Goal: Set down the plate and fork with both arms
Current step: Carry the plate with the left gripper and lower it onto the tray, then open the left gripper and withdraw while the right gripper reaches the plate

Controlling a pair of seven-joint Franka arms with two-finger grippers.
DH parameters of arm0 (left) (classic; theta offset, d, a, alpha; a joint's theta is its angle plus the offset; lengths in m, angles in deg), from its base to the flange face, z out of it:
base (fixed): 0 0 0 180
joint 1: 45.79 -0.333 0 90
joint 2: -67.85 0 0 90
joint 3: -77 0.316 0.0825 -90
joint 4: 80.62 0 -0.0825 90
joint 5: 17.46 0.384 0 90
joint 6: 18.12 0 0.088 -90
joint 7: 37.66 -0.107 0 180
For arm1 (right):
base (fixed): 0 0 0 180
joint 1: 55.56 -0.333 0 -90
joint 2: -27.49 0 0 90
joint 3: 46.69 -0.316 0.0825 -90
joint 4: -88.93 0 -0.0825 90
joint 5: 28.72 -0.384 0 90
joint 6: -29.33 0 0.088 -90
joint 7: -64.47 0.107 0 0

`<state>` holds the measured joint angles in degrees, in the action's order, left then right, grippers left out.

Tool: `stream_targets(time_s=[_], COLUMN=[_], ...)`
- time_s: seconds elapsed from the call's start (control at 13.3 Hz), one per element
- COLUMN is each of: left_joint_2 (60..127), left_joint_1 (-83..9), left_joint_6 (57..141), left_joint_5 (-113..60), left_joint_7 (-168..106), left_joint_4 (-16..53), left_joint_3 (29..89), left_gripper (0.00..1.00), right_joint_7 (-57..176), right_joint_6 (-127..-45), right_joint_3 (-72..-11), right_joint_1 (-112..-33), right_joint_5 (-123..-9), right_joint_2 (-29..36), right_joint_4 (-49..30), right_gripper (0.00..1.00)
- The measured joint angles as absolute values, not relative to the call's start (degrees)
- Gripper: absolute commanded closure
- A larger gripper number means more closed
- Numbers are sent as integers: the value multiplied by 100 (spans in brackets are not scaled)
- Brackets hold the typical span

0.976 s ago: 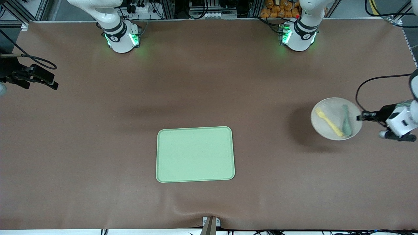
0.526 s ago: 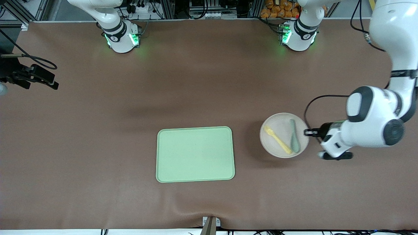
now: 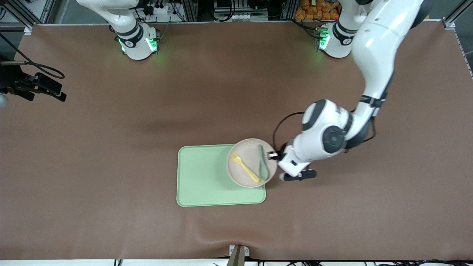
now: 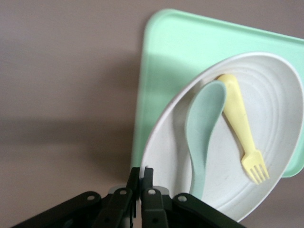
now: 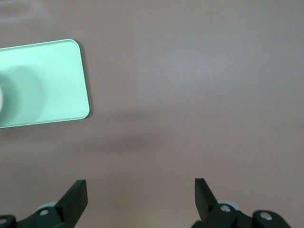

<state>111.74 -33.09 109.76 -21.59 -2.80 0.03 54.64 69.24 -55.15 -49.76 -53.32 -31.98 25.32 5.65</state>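
Note:
My left gripper (image 3: pixel 272 155) is shut on the rim of the pale beige plate (image 3: pixel 245 151) and holds it over the end of the light-green tray (image 3: pixel 203 177) toward the left arm. The yellow fork (image 3: pixel 245 168) and a grey-green spoon (image 3: pixel 262 162) lie side by side on the plate. In the left wrist view the closed fingers (image 4: pixel 141 173) pinch the plate (image 4: pixel 280 118) at its edge, with the fork (image 4: pixel 240 123) and spoon (image 4: pixel 202 128) above the tray (image 4: pixel 190 52). My right gripper (image 5: pixel 140 190) is open and empty over bare table, away from the tray (image 5: pixel 42 80).
The brown table mat (image 3: pixel 111 147) surrounds the tray. The right arm's hand shows at the right arm's end of the table (image 3: pixel 44 87), where that arm waits. The tray's half toward the right arm is bare.
My left arm has swept the plate, with fork and spoon on it, from the left arm's end of the table to over the tray's edge. The right arm has not moved.

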Motion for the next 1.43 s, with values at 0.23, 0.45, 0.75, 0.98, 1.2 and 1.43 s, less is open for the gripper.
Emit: stream_targets(time_s=[0.23,0.45,0.75,0.98,1.2,1.43], left_joint_2=[11761,12114,12300,12372,12389,12452], left_joint_1=[-2846,-2781,-2763,-2705,-2704,-2696], left_joint_6=[11825,11929,12157,12265,12331,12737], left_joint_5=[-2160,-2160,-2160,-2160,-2160,-2160], left_joint_7=[-89,-168,-308,-589,-757,-742], left_joint_4=[-202,-525,-579,-581,-582,-582], left_joint_3=[5489,5534,5636,5636,5638,5640], left_gripper=[100,100,100,100,1,0], right_joint_7=[6924,6924,6924,6923,6920,6918], right_joint_6=[-5528,-5533,-5559,-5575,-5575,-5567], right_joint_3=[-4972,-4967,-4965,-4965,-4969,-4969], right_joint_1=[-5332,-5331,-5329,-5329,-5329,-5329], right_joint_5=[-3198,-3198,-3198,-3198,-3198,-3198], right_joint_2=[2530,2497,2359,2269,2263,2196], right_joint_4=[565,564,564,566,568,566], right_gripper=[0,0,0,0,0,0])
